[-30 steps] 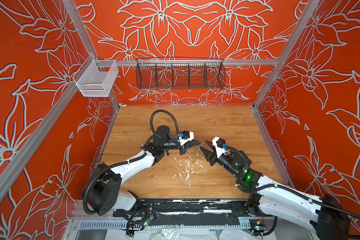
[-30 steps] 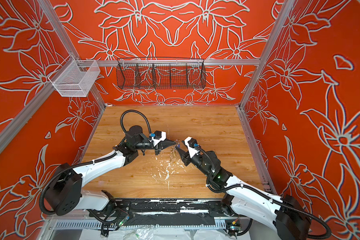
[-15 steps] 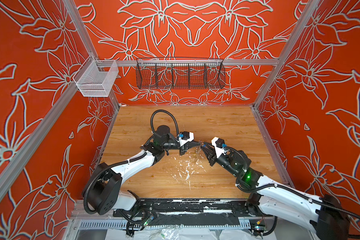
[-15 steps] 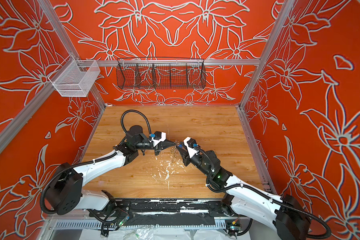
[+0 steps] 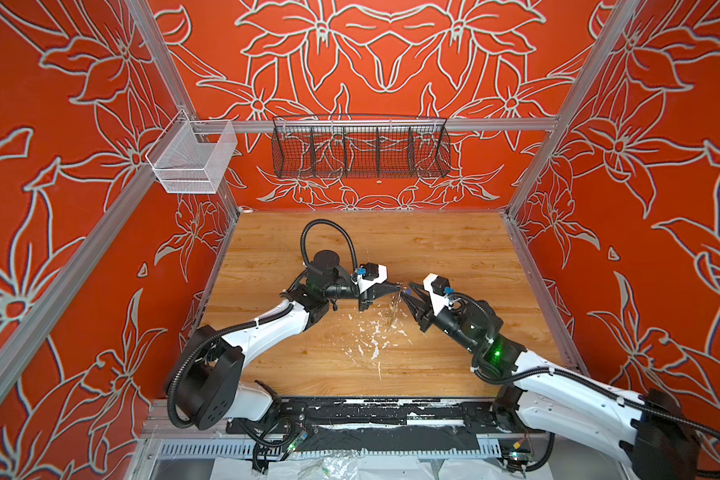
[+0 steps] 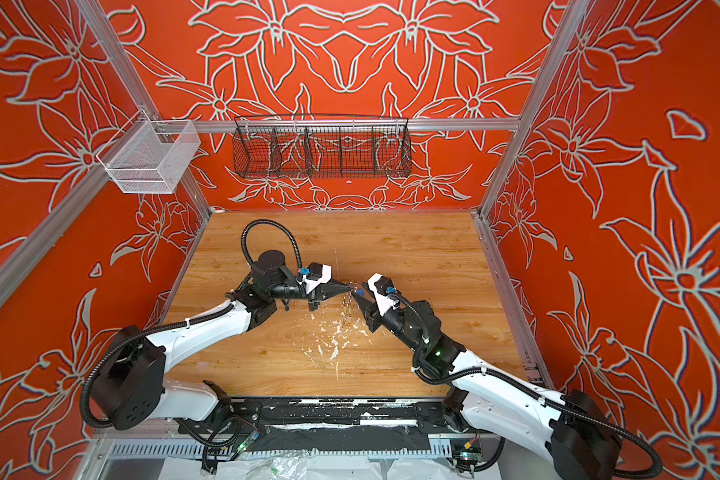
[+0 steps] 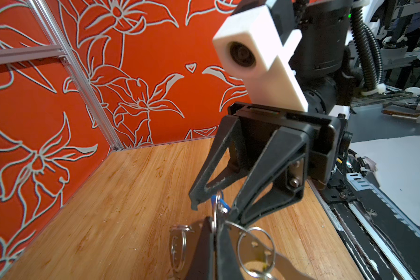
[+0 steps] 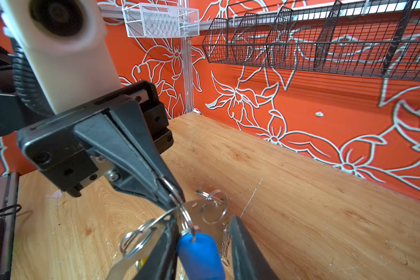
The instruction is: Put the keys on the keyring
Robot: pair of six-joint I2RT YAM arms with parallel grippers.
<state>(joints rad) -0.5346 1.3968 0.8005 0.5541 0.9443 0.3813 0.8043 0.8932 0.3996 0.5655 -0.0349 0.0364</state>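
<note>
Left hand [image 8: 171, 202] clenched on flat grey metal keyring [image 8: 198, 210]; right hand [image 7: 212, 210] released, astride the blue-tagged metal key [image 8: 200, 254]. I fear a skewed close knocks it loose.

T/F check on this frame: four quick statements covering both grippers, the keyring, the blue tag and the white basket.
1. The left gripper is shut on the keyring. True.
2. The right gripper has its jaws fully shut. False: they stand apart, with the blue tag between them.
3. The keyring lies flat on the table. False: it is held up off it.
4. The white mesh basket hangs clear of the table. True.
</note>
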